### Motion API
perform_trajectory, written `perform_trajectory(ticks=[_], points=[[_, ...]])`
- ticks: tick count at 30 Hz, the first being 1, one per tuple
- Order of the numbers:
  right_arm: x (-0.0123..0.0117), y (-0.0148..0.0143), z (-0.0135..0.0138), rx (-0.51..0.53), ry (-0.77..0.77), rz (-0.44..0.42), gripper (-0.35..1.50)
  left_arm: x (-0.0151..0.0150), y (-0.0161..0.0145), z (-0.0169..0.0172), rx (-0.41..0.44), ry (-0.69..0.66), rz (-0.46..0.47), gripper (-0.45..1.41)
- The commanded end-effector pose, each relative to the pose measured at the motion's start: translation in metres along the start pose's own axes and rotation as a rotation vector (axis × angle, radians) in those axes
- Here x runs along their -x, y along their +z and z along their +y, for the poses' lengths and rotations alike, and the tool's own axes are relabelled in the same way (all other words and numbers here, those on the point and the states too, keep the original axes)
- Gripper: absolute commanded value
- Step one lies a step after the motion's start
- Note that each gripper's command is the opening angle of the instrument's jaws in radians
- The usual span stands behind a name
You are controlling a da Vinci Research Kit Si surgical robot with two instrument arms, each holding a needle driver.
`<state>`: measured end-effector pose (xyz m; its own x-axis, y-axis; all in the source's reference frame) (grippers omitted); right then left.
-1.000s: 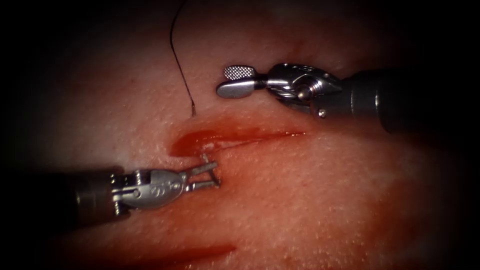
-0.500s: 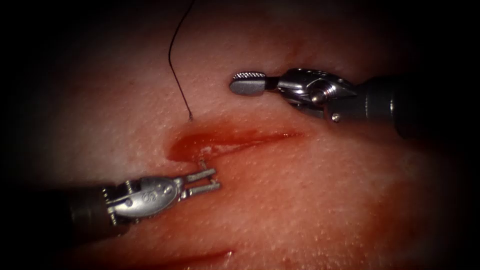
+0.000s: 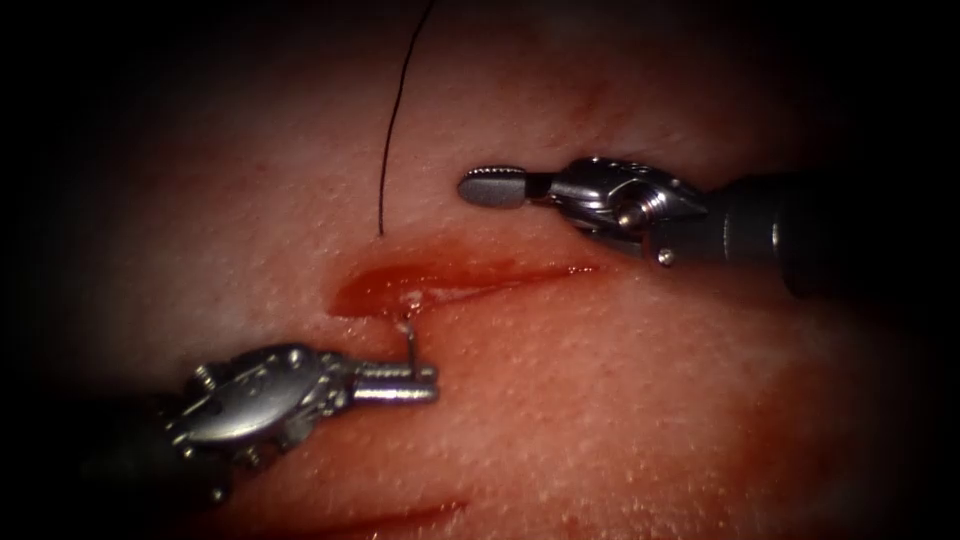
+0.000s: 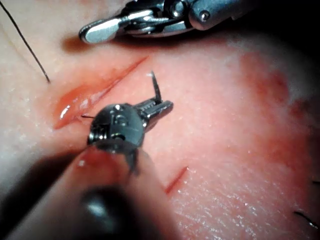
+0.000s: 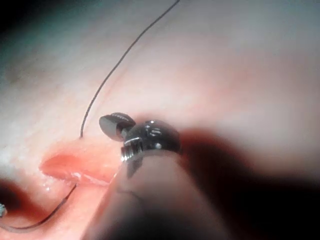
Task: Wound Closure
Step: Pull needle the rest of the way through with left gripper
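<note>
Darkness around a lit centre

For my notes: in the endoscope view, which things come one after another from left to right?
Left gripper shut on the needle, below the cut → thread entering the tissue → right gripper, holding nothing.

Endoscope looks down from above; both close wrist views share the cut (image 3: 450, 278).

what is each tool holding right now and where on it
The left tool grips the needle near one end, just below the cut. The right tool holds nothing.
</note>
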<state>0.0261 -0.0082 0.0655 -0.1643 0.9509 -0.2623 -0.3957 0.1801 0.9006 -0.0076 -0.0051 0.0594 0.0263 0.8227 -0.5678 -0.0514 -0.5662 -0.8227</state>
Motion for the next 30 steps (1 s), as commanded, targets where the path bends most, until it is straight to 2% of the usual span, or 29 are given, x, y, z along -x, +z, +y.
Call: perform_trajectory(ticks=[1, 4, 7, 10, 11, 15, 18, 19, 26, 30], points=[[0.0001, 0.0008, 0.0003, -0.002, -0.001, 0.002, -0.20, -0.0001, 0.0004, 0.0000, 0.029, -0.016, 0.021, -0.45], [0.0004, 0.0008, 0.0003, -0.001, -0.004, -0.001, -0.20, -0.0008, 0.0002, 0.0008, 0.079, -0.026, 0.035, -0.45], [0.0005, 0.0006, 0.0002, -0.004, -0.006, -0.006, -0.20, -0.0016, -0.0001, 0.0019, 0.081, -0.009, 0.039, -0.45], [0.0006, 0.0002, 0.0002, -0.007, -0.007, -0.008, -0.26, -0.0025, -0.0006, 0.0035, 0.071, 0.151, 0.043, -0.45], [0.0006, 0.0000, 0.0003, -0.007, -0.008, -0.012, -0.30, -0.0030, -0.0007, 0.0043, 0.045, 0.270, 0.021, -0.45], [0.0010, -0.0003, 0.0004, -0.010, 0.023, -0.018, -0.35, -0.0055, -0.0006, 0.0061, -0.012, 0.513, -0.030, -0.45], [0.0014, -0.0003, 0.0004, -0.007, 0.042, -0.023, -0.35, -0.0080, -0.0005, 0.0067, -0.113, 0.706, -0.084, -0.45], [0.0016, -0.0003, 0.0004, -0.006, 0.057, -0.025, -0.35, -0.0093, -0.0005, 0.0068, -0.199, 0.812, -0.141, -0.45], [0.0020, -0.0003, 0.0004, -0.004, 0.058, -0.030, -0.35, -0.0138, -0.0006, 0.0054, -0.325, 0.974, -0.228, -0.45], [0.0020, -0.0004, 0.0003, -0.005, 0.071, -0.035, -0.35, -0.0159, -0.0008, 0.0037, -0.357, 1.052, -0.243, -0.45]])
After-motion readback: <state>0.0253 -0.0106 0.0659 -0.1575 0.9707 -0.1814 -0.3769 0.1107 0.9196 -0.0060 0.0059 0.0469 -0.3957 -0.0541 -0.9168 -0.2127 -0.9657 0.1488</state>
